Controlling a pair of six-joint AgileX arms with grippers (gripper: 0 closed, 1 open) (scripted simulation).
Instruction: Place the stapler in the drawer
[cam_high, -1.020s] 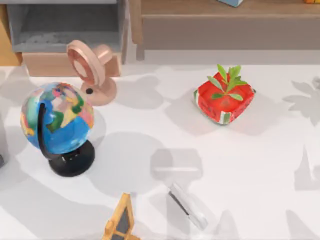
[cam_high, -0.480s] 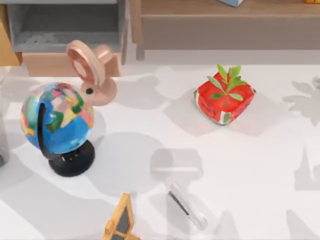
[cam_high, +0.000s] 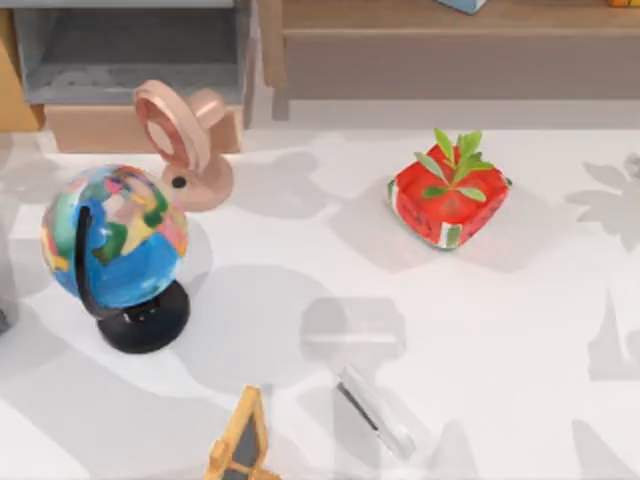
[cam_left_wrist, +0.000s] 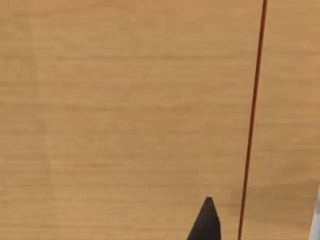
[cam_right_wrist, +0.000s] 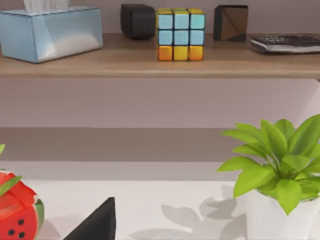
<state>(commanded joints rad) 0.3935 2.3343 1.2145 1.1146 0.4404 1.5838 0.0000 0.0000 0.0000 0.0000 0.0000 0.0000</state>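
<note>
We see only the soft grey shadows left of the multicoloured globe (cam_high: 112, 238) shifting on the white surface (cam_high: 520, 330).

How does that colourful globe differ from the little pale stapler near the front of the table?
The globe is far bigger than the stapler. The globe is round and brightly multicoloured with a dark arc across it, while the stapler is slim, long and whitish-grey with a thin dark strip. The globe stands upright on a black round base at the table's left; the stapler lies flat and diagonal near the front edge. Both rest on the white table, untouched.
</note>
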